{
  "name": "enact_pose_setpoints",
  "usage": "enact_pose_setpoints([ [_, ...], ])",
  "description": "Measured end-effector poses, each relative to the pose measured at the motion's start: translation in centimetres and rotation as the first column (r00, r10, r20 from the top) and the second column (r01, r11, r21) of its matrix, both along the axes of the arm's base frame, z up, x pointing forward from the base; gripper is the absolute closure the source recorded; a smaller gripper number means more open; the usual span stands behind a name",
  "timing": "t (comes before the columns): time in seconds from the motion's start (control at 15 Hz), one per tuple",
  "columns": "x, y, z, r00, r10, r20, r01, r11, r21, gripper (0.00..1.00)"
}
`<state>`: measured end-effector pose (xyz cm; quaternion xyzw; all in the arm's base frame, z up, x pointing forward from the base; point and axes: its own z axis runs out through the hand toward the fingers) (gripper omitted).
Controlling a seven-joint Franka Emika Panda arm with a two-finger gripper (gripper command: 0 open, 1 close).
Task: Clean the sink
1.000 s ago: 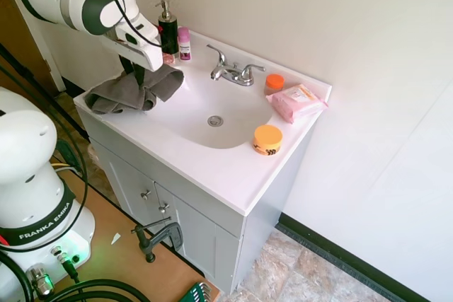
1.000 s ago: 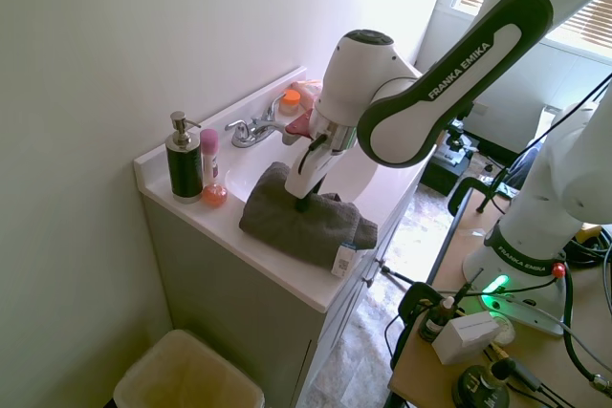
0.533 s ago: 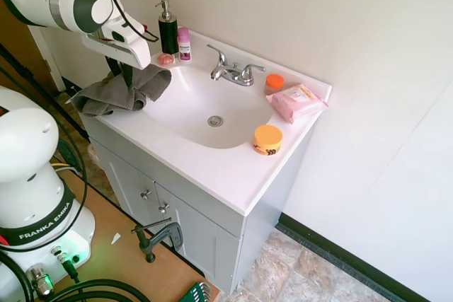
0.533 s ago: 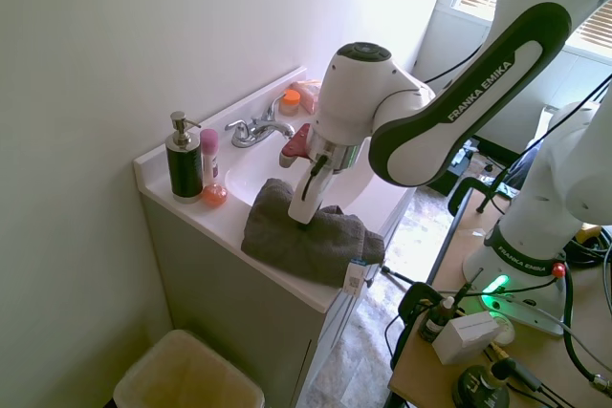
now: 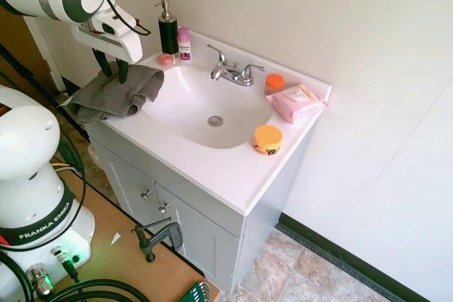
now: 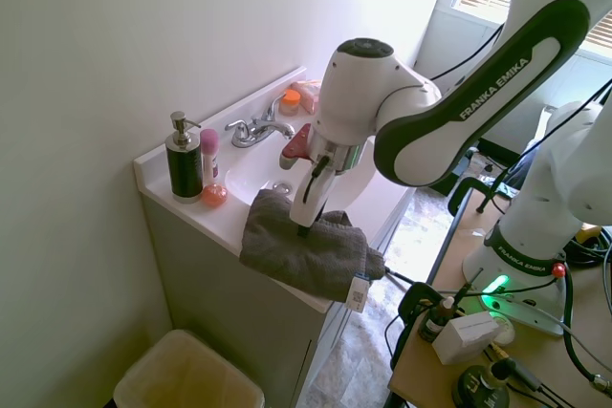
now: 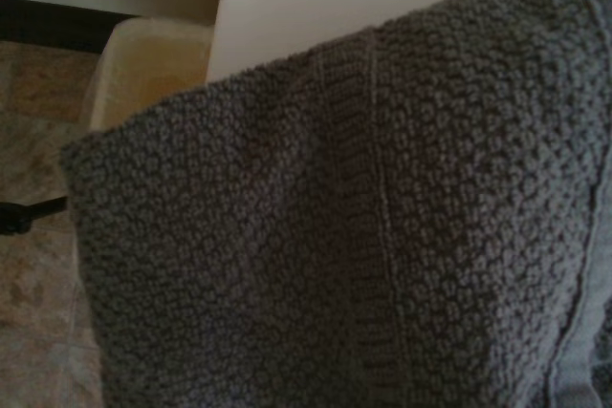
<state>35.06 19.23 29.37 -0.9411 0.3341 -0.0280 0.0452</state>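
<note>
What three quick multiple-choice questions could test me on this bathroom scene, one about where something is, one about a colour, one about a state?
1. Where does the grey towel lie?
A. In the basin, over the drain
B. At the vanity top's corner, hanging over the edge
C. On the floor

2. What colour is the lid of the round jar at the basin's front rim?
A. Orange
B. Green
C. Black

3. What is the gripper doing?
A. Gripping the faucet
B. Hanging open, high above the basin
C. Letting go of the towel, fingers spread

Answers:
1 B, both exterior views show the towel draped off the corner of the sink.
2 A, the lid is plainly orange.
3 C, the first exterior view shows two dark fingers apart, tips just over the cloth.
</note>
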Motion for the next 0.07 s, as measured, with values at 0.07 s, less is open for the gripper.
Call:
enact_pose_setpoints([
  [0.07, 0.17, -0.60, 1.49, 1.000, -0.017, 0.000, 0.017, 1.000, 0.006, 0.00],
])
